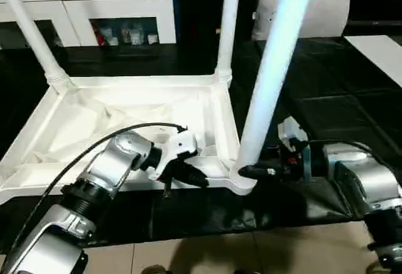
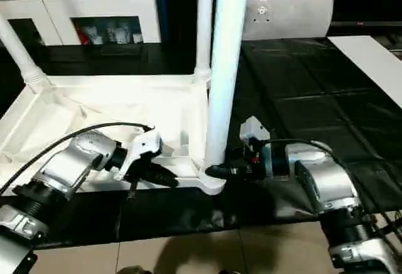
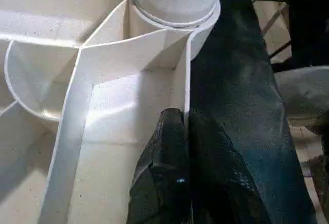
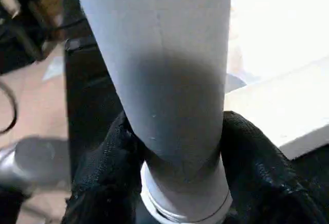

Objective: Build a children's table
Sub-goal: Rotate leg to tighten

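Black mat (image 1: 326, 85), ribbed tabletop (image 1: 125, 123), right gripper (image 4: 175, 178) clasping round leg (image 1: 270, 79), left gripper (image 3: 187, 131) pinching rim.

Smooth, glossy white plastic tabletop (image 1: 217, 107) and legs (image 1: 273, 66); matt black mat (image 1: 326, 92); brushed silver metal forearms (image 1: 119, 158).

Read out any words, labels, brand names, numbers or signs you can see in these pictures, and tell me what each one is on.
No text can be read in these pictures.
The items behind the cabinet glass doors are too blurred to read.
The small red and white part on the right gripper shows no readable marking.
The table top, its legs and the left gripper carry no visible writing.
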`<state>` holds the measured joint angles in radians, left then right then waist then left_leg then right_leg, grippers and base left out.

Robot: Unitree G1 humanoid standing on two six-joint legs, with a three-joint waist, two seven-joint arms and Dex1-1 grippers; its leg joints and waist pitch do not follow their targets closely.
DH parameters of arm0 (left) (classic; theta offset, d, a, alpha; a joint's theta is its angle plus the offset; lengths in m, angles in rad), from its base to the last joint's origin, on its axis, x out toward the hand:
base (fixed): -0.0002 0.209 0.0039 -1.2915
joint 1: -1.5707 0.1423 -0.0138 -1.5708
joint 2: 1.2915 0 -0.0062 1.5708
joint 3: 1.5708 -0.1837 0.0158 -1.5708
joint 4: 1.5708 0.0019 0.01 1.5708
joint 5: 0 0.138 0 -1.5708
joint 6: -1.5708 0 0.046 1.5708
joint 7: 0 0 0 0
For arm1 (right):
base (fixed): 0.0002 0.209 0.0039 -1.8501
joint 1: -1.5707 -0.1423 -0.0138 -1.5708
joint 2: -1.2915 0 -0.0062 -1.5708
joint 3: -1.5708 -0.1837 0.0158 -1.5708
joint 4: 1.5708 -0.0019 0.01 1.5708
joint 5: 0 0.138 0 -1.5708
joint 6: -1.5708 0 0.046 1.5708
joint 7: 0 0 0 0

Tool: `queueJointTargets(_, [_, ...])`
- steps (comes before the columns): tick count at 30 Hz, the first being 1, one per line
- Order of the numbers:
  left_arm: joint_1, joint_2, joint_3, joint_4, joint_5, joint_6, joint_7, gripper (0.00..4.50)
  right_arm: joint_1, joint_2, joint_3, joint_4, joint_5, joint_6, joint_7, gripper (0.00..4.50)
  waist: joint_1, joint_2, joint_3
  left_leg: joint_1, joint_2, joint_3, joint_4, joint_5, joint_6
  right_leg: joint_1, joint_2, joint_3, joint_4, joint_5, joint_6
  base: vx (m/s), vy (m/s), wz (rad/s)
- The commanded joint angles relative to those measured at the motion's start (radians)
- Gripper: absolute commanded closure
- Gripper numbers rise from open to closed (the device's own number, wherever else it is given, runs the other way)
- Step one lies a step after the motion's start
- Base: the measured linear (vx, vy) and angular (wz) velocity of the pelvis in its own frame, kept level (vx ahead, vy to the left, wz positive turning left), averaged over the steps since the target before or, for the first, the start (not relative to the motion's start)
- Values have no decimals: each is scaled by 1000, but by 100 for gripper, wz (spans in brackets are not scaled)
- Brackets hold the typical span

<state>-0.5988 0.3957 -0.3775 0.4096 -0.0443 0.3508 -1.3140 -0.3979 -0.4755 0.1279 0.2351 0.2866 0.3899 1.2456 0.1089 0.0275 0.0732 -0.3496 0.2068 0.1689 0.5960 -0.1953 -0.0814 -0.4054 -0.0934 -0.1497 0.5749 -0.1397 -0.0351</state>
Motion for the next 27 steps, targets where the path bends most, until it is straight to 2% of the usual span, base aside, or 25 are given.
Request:
queueJointTargets(1, [-33,-78,10,-22,-21,35,84,450,-13,105,45,-3,-13,37,-141,261,-8,-8,-61,3,17,-7,-71,-231,49,53,-62,48,-101,-533,-70,0,0,0])
queueJointTargets(2, [-39,-95,18,-16,-16,51,117,450,-17,129,38,10,-27,46,-196,261,-18,-10,-56,1,13,-9,-71,-248,37,53,-60,41,-107,-577,-49,0,0,0])
queueJointTargets(3, [-44,-109,24,-12,-14,64,144,450,-20,148,29,22,-35,57,-241,261,-23,-9,-55,6,10,-8,-68,-261,32,51,-60,36,-114,-607,-36,0,0,0])
queueJointTargets(4, [-48,-121,28,-11,-13,82,167,450,-23,161,23,31,-44,58,-276,261,-33,-9,-57,9,5,-10,-64,-269,29,54,-63,29,-124,-641,-7,0,0,0])
queueJointTargets(6, [-56,-147,36,-5,-8,113,213,450,-38,194,3,58,-58,77,-356,261,-40,-6,-59,6,9,-13,-67,-262,35,55,-62,30,-122,-610,-11,0,0,0])
queueJointTargets(7, [-68,-186,52,8,3,154,281,450,-64,238,-21,95,-80,101,-456,261,-50,-5,-59,2,14,-16,-71,-269,37,57,-60,29,-119,-576,-23,0,0,0])
queueJointTargets(8, [-70,-192,54,12,4,157,291,450,-69,244,-25,102,-83,106,-470,261,-62,-4,-56,0,13,-18,-72,-294,35,58,-58,22,-122,-582,-22,0,0,0])
queueJointTargets(9, [-76,-214,64,26,10,166,330,450,-89,269,-42,131,-92,125,-529,261,-64,-2,-58,4,13,-19,-70,-301,31,58,-60,22,-123,-584,-20,0,0,0])
queueJointTargets(10, [-79,-225,69,32,14,170,349,450,-98,282,-52,143,-97,135,-560,261,-74,-3,-58,5,11,-19,-70,-307,34,56,-60,23,-124,-574,-28,0,0,0])
queueJointTargets(11, [-101,-288,118,82,28,177,493,450,-143,329,-97,198,-102,116,-667,261,-78,-2,-59,3,11,-18,-69,-300,40,57,-61,25,-123,-559,-32,0,0,0])
queueJointTargets(12, [-101,-288,118,82,28,177,493,450,-143,329,-97,198,-102,116,-667,261,-82,-2,-58,2,10,-15,-69,-296,44,55,-60,26,-123,-553,-40,0,0,0])
queueJointTargets(13, [-109,-308,132,98,37,176,544,450,-155,342,-108,210,-105,99,-693,261,-79,-3,-61,8,9,-15,-66,-289,45,52,-61,26,-126,-548,-44,0,0,0])
queueJointTargets(14, [-111,-316,135,101,43,174,567,450,-162,351,-107,212,-112,87,-710,205,-76,-5,-62,4,9,-14,-69,-268,57,58,-63,29,-123,-524,-49,0,0,0])
queueJointTargets(15, [-111,-316,135,101,43,174,567,450,-162,351,-107,212,-112,87,-710,205,-74,-5,-63,-1,11,-15,-72,-253,60,62,-64,31,-119,-504,-52,0,0,0])
queueJointTargets(16, [-101,-313,128,80,47,179,560,450,-160,356,-90,201,-124,86,-703,191,-71,-6,-66,-4,17,-14,-74,-220,72,62,-64,40,-108,-441,-73,0,0,0])
queueJointTargets(20, [-87,-295,110,62,58,161,531,450,-149,349,-73,181,-142,77,-685,147,-66,-7,-70,-5,19,-8,-73,-161,91,62,-64,52,-88,-340,-130,0,0,0])
queueJointTargets(23, [-65,-243,67,55,72,96,443,450,-126,290,-89,156,-131,55,-630,128,-60,-5,-69,-9,18,-7,-72,-136,102,64,-64,56,-81,-306,-149,0,0,0])
queueJointTargets(27, [-54,-205,52,49,66,63,384,450,-109,221,-100,136,-121,26,-556,93,-46,-6,-72,-9,20,-4,-70,-102,112,67,-64,60,-73,-265,-161,0,0,0])
